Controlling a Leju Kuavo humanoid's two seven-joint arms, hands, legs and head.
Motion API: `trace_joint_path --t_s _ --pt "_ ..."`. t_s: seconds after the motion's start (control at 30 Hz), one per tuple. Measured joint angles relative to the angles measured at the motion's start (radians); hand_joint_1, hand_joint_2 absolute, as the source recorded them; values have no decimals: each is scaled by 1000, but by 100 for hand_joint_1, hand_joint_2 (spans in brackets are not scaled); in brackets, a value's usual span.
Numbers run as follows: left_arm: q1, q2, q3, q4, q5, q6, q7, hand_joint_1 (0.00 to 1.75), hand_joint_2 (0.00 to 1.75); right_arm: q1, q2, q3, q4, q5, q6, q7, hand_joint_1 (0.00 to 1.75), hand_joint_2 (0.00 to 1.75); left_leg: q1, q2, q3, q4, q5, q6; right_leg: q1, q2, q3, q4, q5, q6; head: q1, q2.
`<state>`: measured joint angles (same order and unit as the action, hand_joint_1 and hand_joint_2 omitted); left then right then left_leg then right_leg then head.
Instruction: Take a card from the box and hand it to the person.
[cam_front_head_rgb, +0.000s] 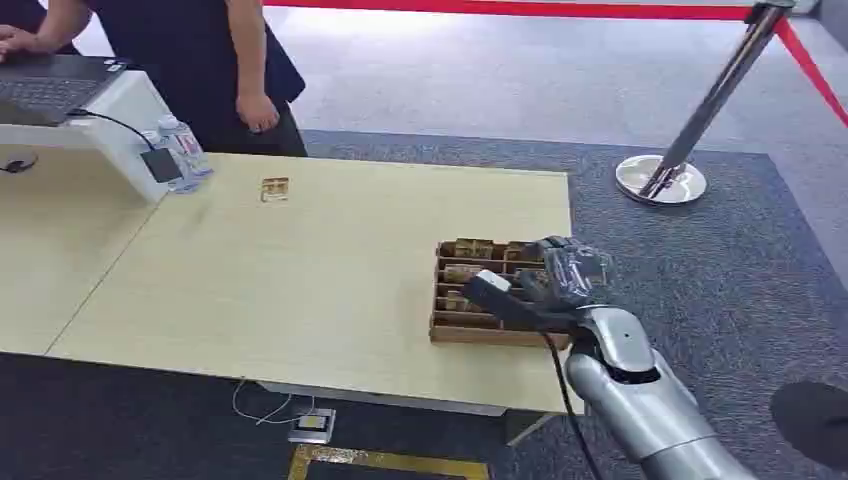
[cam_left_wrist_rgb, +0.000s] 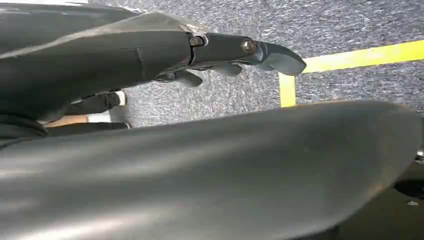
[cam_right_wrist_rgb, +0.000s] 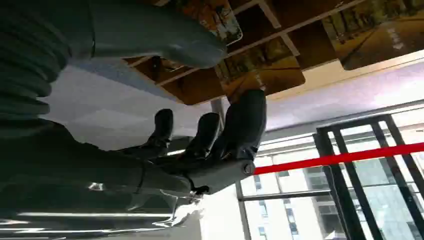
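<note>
Where the tabletop meets its far left corner: a white stand carries a laptop, and a person stands behind it, one hand on the keys, the other hanging by the far edge.
Water bottle: upright near the far edge, just beside the white stand, with a small dark adapter and its cable touching the stand.
Loose card: lies flat near the far edge, right of the bottle and well apart from the box.
Left hand: hangs over grey carpet with a yellow floor line beyond it; fingers stretched out and a little apart, nothing in them.
Box: a brown wooden tray with slots, at the near right corner of the tabletop, its right side just beside the right edge.
Cards in the box: stand in rows in the slots; the wrist view shows them with yellow-brown printed pictures.
Right hand: reaches over the right part of the box, fingers curled by its right side. In the wrist view the thumb and a dark fingertip are apart, with one card's edge between them; the fingertip seems to touch that edge, but I cannot tell whether the card is pinched.
Floor right of the tabletop: grey carpet, a chrome post on a round base, a red belt running from it.
</note>
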<state>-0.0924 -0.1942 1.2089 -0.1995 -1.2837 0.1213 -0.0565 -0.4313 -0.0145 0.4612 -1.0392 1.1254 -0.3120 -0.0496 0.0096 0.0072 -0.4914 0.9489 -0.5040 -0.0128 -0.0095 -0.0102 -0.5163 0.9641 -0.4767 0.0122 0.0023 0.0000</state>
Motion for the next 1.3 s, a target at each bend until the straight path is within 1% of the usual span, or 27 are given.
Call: trace_joint_path --t_s 0.03,0.17,0.2,0.37,0.43,0.63,0.7,0.73,1.03,1.3 --pt "0 0 0 0 0 0 0 0 0 -2 0 0 4 0 0 0 87 175 0 0 0 0 0 0 0 0 0 0 0 0 0 0" --pt "0 0 0 0 3 3 0 0 0 -7 1 1 18 0 2 -3 82 175 0 0 0 0 0 0 0 0 0 0 0 0 0 0" --pt "0 0 0 0 4 3 0 0 0 -8 2 1 21 -1 2 -3 91 175 0 0 0 0 0 0 0 0 0 0 0 0 0 0" --pt "0 0 0 0 8 4 1 0 0 -11 5 1 35 -4 3 -5 89 175 0 0 0 0 0 0 0 0 0 0 0 0 0 0" --pt "0 0 0 0 8 4 1 0 0 -13 6 1 40 -6 3 -5 93 175 0 0 0 0 0 0 0 0 0 0 0 0 0 0" --pt "1 0 0 0 9 5 2 0 0 -20 7 1 57 -10 5 -5 86 175 0 0 0 0 0 0 0 0 0 0 0 0 0 0" --pt "1 0 0 0 9 5 2 0 0 -21 7 1 63 -10 5 -5 87 175 0 0 0 0 0 0 0 0 0 0 0 0 0 0" --pt "1 0 0 0 9 5 2 0 0 -21 7 1 65 -13 4 -5 93 175 0 0 0 0 0 0 0 0 0 0 0 0 0 0" --pt "1 0 0 0 9 5 2 0 0 -23 6 1 81 -13 -4 2 98 175 0 0 0 0 0 0 0 0 0 0 0 0 0 0" --pt "2 0 0 0 9 5 2 0 0 -23 3 1 97 -12 -12 5 93 175 0 0 0 0 0 0 0 0 0 0 0 0 0 0"
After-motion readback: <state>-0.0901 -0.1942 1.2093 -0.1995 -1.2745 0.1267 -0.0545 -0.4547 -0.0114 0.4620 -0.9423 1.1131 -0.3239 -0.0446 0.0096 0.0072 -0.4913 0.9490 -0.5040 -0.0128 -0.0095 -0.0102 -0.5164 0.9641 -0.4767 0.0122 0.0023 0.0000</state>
